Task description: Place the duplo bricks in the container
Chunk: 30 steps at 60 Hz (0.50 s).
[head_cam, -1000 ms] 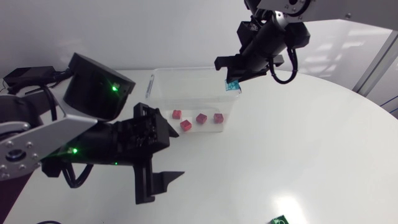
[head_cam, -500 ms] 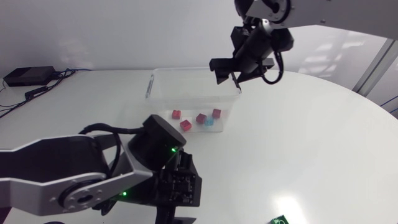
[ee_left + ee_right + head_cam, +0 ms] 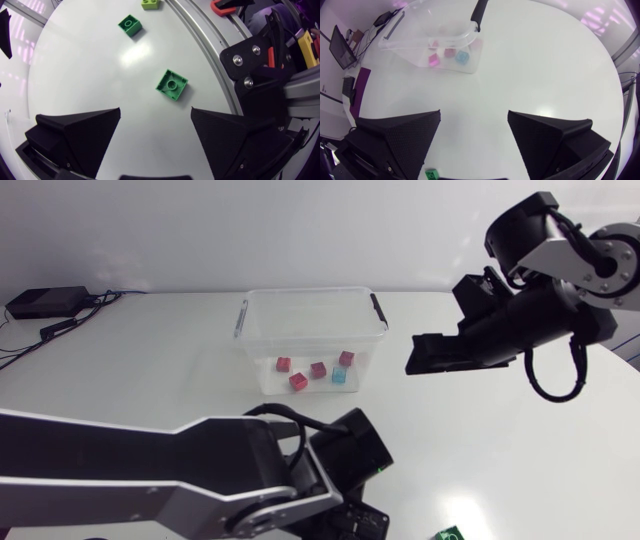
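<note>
Open-topped and clear-walled, the container sits toward the far edge of the white surface and holds four red bricks and one pale blue brick, all loose on its floor near the front wall. The black clips at its two ends are folded aside. More of the job lies by the surface's near, curved edge. There a green brick rests hollow side up just ahead of the left arm, whose jaws stand wide apart and empty, touching nothing. A second green brick and a lime brick lie farther along the same edge. The right arm hangs over the surface's right side, well clear of the container, with its jaws likewise spread and holding nothing. The bricks look to be small, hard, glossy plastic. By that judgement they are light and rigid, unlikely to break, but apt to skid or twist if pinched on a corner. The safest hold is probably across two opposite flat side walls, low on the body rather than on the rim. The container's thin walls look light enough to shift if nudged.
</note>
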Motion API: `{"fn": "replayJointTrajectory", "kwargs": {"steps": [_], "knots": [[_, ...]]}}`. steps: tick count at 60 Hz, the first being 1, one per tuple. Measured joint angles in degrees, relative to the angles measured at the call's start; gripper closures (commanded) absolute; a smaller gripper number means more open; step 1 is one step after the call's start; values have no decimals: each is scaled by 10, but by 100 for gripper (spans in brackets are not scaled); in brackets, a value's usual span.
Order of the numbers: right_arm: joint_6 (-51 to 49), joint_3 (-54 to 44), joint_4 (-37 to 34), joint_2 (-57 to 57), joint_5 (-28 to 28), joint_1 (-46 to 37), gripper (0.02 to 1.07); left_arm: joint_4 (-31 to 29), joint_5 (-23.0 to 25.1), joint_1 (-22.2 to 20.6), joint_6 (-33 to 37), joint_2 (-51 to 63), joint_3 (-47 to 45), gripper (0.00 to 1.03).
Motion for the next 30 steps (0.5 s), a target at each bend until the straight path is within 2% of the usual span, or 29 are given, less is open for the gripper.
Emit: {"fn": "replayJointTrajectory", "kwargs": {"steps": [13,30], "knots": [[-12,-55,0,-37,-29,-28,9,-28,-6,-30,19,51,42,6],[-18,-118,-6,-37,-32,-53,9,-47,-11,-38,37,94,75,10]]}}
